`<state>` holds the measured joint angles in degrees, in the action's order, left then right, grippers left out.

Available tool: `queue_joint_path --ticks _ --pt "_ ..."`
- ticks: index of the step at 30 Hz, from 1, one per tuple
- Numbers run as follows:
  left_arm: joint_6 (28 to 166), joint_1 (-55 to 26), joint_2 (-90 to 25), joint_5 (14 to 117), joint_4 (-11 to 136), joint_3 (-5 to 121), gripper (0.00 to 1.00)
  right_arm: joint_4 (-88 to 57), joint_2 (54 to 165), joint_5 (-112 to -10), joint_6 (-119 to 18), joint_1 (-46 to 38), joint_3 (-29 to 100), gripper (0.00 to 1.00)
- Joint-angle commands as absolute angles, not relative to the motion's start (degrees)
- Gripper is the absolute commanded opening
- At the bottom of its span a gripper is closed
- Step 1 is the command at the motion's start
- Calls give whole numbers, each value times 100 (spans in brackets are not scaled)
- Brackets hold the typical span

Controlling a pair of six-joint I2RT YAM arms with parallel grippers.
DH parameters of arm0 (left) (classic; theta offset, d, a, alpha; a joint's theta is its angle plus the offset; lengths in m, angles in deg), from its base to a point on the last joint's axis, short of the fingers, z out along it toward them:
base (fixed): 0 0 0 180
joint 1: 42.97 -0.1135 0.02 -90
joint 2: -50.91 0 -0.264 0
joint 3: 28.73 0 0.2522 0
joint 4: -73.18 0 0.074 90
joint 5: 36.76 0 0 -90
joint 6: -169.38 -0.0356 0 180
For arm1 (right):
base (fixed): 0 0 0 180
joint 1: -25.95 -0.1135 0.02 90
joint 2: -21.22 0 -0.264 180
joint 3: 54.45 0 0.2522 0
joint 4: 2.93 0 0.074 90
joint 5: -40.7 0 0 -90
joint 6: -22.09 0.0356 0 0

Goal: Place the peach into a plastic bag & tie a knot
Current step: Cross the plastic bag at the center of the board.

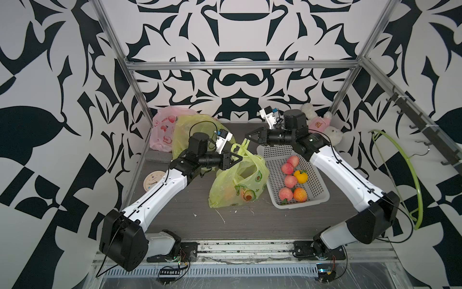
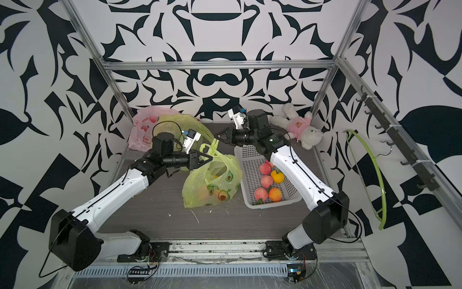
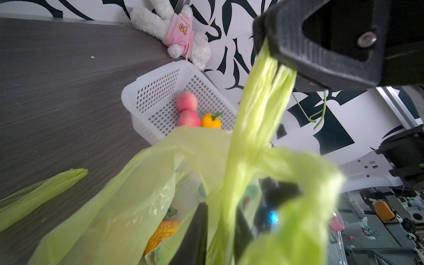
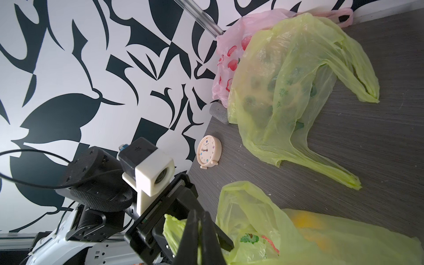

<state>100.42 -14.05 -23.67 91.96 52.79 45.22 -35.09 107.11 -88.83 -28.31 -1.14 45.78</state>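
**Grey table, patterned walls: bag loaded, handles up for the knot**

Grey wood-grain table point(image 1: 175, 212) fills a cell of black-and-white walls. The green plastic bag point(image 1: 240, 185) sits mid-table, with the white basket point(image 1: 300, 204) just beside it towards the right edge. An orange-yellow fruit shows through the film low in the bag, which I take to be the peach point(image 3: 163, 231). On that reading the loading is done and the knot is what remains.

The right gripper point(image 1: 247, 136) is clamped on one handle point(image 3: 263, 96), its jaws pressed together on the bunched strand. That strand is pulled taut, its long axis running from the bag's mouth up and away towards the table's far edge. The other handle forms a slack loop point(image 3: 305, 183) that wraps across the taut one close to the mouth.

The left gripper point(image 1: 241, 158) comes in from the table's left side, level with the mouth. It is the nearer arm to both the crossing and the loop. In the left wrist view, green plastic runs between its fingers point(image 3: 197, 229). I cannot tell whether they pinch it or merely straddle it.

The next move probably turns on that crossing. The left side would need a firm hold on the loop and then a pull away from the right gripper, along the taut handle's line, to cinch the tie.
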Motion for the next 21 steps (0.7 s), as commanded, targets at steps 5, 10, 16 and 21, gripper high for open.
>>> queue_joint_path --ticks 5,10,16,21 --pt "9995 -1444 -2255 9189 5195 4344 24 -3397 10416 -8805 -2985 -112 4704 0" --pt "9986 -1480 -2054 9156 5186 4340 19 -3448 10395 -8787 -3009 -112 4680 0" --pt "10084 -1674 -2081 9098 5186 4305 13 -3550 10186 -8762 -3150 -120 4570 0" --pt "10223 -1899 -2078 9085 5269 4230 8 -3651 9786 -8712 -3390 -238 4250 0"
